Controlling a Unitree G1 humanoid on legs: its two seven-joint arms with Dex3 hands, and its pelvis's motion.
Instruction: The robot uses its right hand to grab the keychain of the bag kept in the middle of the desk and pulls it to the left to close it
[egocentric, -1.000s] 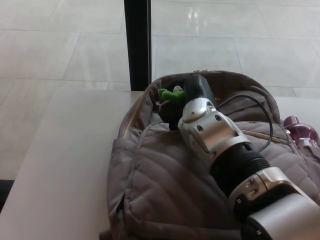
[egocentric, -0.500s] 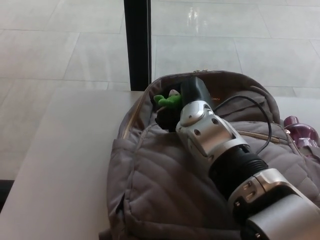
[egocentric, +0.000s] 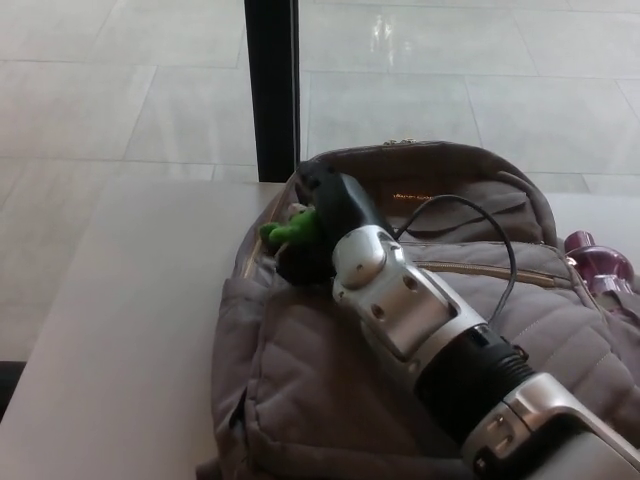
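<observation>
Keychain (egocentric: 288, 229) first: in the head view it is a small, soft, bright green thing with a little pale bit on top. It sits at the top left corner of the bag (egocentric: 330, 390), right by the bag's upper edge. Its exact shape is hard to tell, because much of it is hidden.

The right hand (egocentric: 322, 215) is black. It is closed around the green keychain and grips it. One dark part lies over the top of the keychain and another dark part sits under it, so the green pokes out to the left between them. The shiny silver arm (egocentric: 400, 300) comes in from the bottom right and lies across the front of the bag. A thin black cable (egocentric: 480, 205) loops up from the arm over the bag.

The bag is grey-brown and soft, with stitched lines that make it look puffy. It lies on a pale desk (egocentric: 130, 330) and fills the right half of the picture, with its back close to the far edge. A thin gold zip line (egocentric: 500, 272) runs from beside the arm off to the right. A tiny gold label (egocentric: 405, 196) sits near the top of the bag.

A pink bottle (egocentric: 598, 262) peeks out just beside the bag's right side. Behind the desk stands a black post (egocentric: 270, 90), and past it is a shiny floor (egocentric: 450, 100) of big pale tiles.
</observation>
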